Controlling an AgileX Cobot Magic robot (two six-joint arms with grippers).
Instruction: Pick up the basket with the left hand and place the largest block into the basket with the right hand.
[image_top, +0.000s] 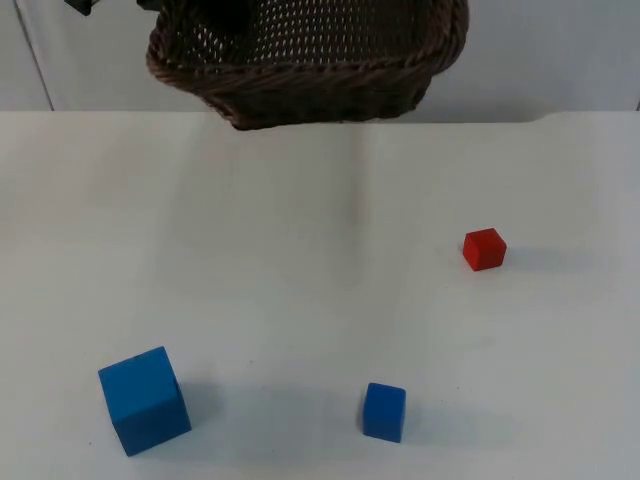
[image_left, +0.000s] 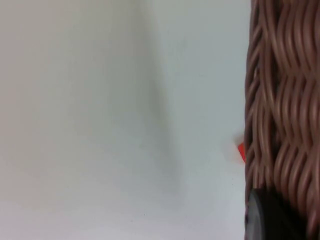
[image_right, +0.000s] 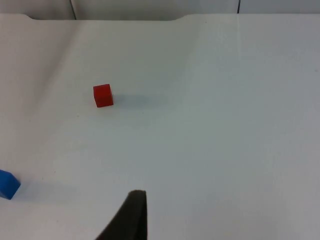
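Basket (image_top: 300, 70) hangs lifted, my left gripper's fingertip (image_left: 270, 215) on its wall; large blue block (image_top: 145, 400) waits far from my right gripper, whose state I cannot tell.

The left gripper (image_left: 265, 220) clamps the basket (image_top: 300, 60) wall (lifted), while the right gripper (image_right: 131, 220) hangs apart from it.

Legible text: none
No lettering, labels, brand marks or numerals readable on the basket (image_top: 300, 80), the large blue block (image_top: 144, 400), the small blue block (image_top: 384, 412), the red block (image_top: 484, 249) or the table (image_top: 300, 260)
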